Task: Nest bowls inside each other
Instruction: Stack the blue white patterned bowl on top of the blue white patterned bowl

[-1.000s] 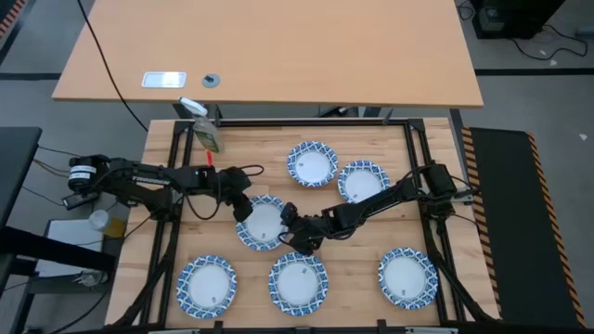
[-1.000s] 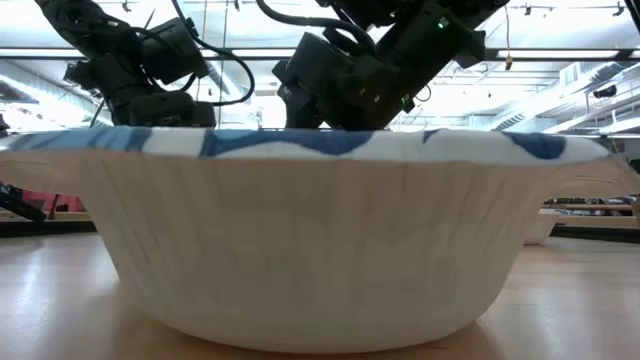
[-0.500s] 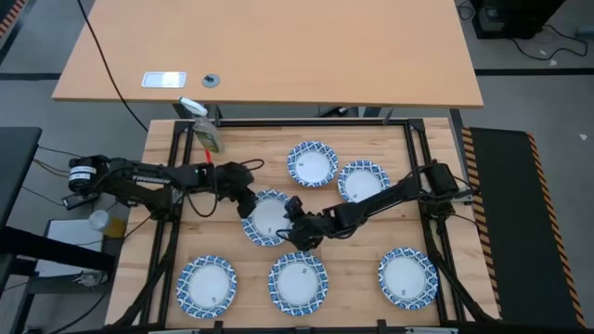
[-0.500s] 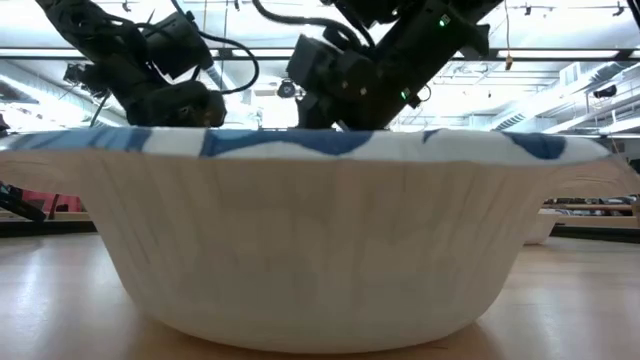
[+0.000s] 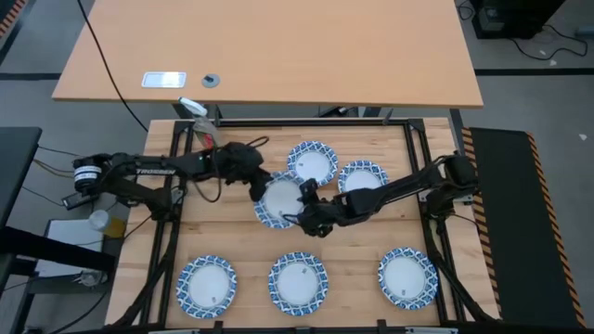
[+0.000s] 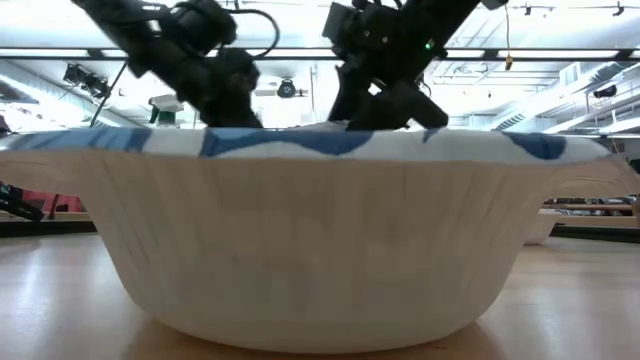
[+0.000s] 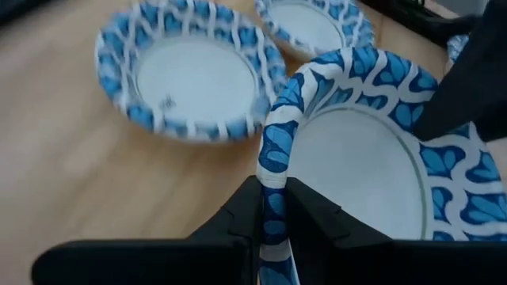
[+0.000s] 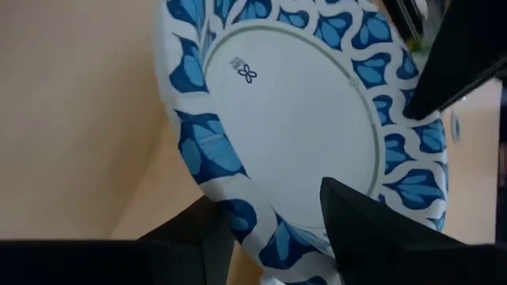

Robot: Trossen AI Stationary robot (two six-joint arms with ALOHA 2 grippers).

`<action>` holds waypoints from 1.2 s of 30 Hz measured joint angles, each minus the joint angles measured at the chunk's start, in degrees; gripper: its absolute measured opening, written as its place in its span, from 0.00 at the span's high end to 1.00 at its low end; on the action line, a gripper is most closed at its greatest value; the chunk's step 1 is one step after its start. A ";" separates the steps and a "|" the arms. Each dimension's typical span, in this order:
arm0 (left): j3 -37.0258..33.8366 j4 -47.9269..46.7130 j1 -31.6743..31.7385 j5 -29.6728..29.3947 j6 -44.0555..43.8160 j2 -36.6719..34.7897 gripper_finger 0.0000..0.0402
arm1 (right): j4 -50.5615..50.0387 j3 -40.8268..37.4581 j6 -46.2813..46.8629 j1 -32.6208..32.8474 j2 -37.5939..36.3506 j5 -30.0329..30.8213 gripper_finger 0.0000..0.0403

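Left pincer (image 7: 273,218) clamped on bowl (image 5: 281,200) rim, right pincer (image 8: 273,226) seemingly astride its opposite edge.

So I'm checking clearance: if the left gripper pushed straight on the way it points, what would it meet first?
Probably the wall of the held bowl that the left gripper pinches by the rim; depth is unclear.

Two dark jointed arms, black cables looped along the left arm (image 5: 158,172), white label near its base, matte black fingers (image 7: 238,226).
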 joint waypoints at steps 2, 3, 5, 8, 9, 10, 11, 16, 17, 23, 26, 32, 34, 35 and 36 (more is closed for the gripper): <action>2.76 -0.15 0.63 -0.13 1.63 2.98 0.86 | -2.49 0.00 1.61 -0.64 -1.11 0.99 0.54; 4.14 -0.07 0.99 -0.20 2.61 4.50 0.86 | -3.76 0.00 2.38 -0.86 -1.57 1.49 0.54; 6.88 -0.13 1.69 -0.17 4.47 7.80 0.86 | -6.26 0.00 3.73 -1.50 -2.34 2.07 0.54; 10.86 -0.06 3.36 -0.08 6.88 12.12 0.86 | -10.23 0.00 5.98 -2.91 -3.54 2.90 0.54; 12.16 0.02 4.02 0.00 7.69 13.29 0.86 | -11.54 0.00 6.66 -3.53 -3.93 3.01 0.54; 13.42 0.03 4.67 0.11 8.50 14.55 0.86 | -12.84 0.00 7.31 -4.29 -4.10 3.26 0.54; 14.86 0.00 5.30 0.18 9.12 15.73 0.86 | -13.95 0.00 8.04 -5.11 -4.24 3.32 0.54; 21.14 0.03 8.36 0.50 12.02 21.71 0.86 | -18.68 0.00 12.06 -9.73 -4.78 2.79 0.54; 22.49 -0.08 8.81 0.50 12.74 23.12 0.86 | -19.04 0.00 12.72 -10.66 -4.78 2.65 0.54; 29.32 0.01 11.20 0.48 15.99 30.58 0.86 | -20.86 0.00 14.52 -14.97 -4.78 2.13 0.54; 31.91 -0.02 12.21 0.67 16.74 33.79 0.86 | -21.34 0.00 15.00 -16.73 -4.78 0.81 0.54; 34.14 -0.32 13.50 0.81 17.17 36.79 0.86 | -22.59 -0.28 17.04 -20.05 -4.78 -2.66 0.54; 34.17 -0.70 13.69 0.90 17.17 36.97 0.86 | -21.78 -1.23 17.27 -20.78 -4.80 -4.27 0.54; 34.17 -0.70 13.72 0.90 17.31 36.97 0.86 | -20.94 -2.01 17.25 -21.09 -4.80 -4.92 0.54; 34.17 -0.60 13.72 0.90 17.41 36.97 0.86 | -19.93 -2.89 17.13 -21.29 -4.79 -5.47 0.54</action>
